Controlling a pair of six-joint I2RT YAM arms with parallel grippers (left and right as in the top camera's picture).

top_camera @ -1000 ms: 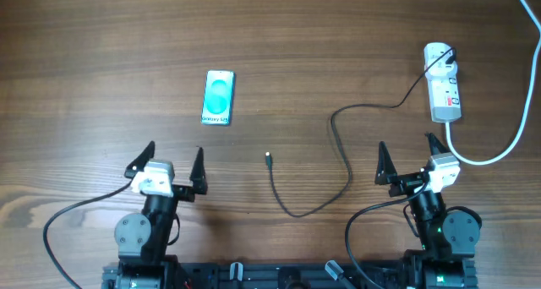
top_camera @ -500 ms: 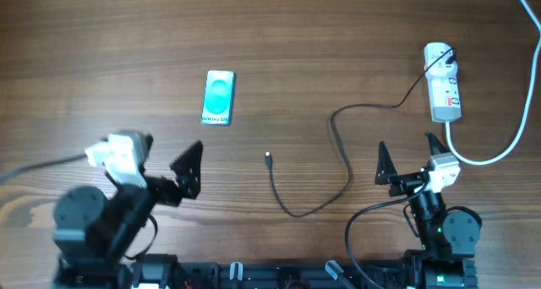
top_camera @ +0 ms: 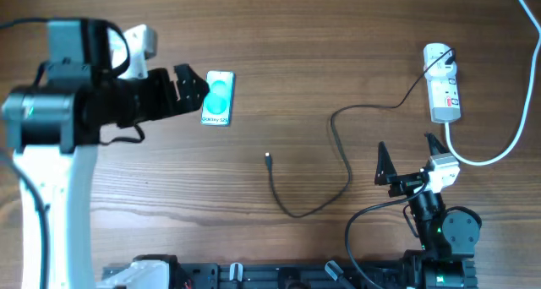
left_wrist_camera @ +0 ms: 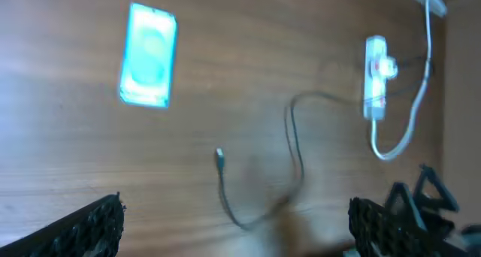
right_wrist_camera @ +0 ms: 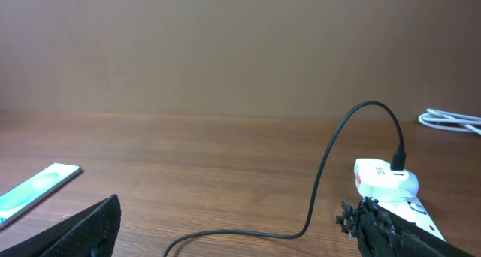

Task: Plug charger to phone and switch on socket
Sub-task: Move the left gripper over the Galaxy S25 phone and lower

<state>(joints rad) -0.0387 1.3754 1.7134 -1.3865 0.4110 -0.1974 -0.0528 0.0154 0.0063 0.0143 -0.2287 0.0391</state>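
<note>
Turquoise on its screen, the flat rectangular phone (top_camera: 218, 98) lies on your brown wooden table (top_camera: 338, 35). Your left gripper (top_camera: 196, 92) hovers high above the table, jaws wide and empty. The thin black charger cable (top_camera: 338, 145) runs from the small white socket strip (top_camera: 442, 93), its tip loose mid-table. Your right gripper (top_camera: 407, 154) gapes empty.

Around the phone (top_camera: 218, 97)
The charger (top_camera: 349, 177) lies on the table (top_camera: 296, 35) to its right (tip end closest); the socket (top_camera: 442, 84) lies farther right.
</note>
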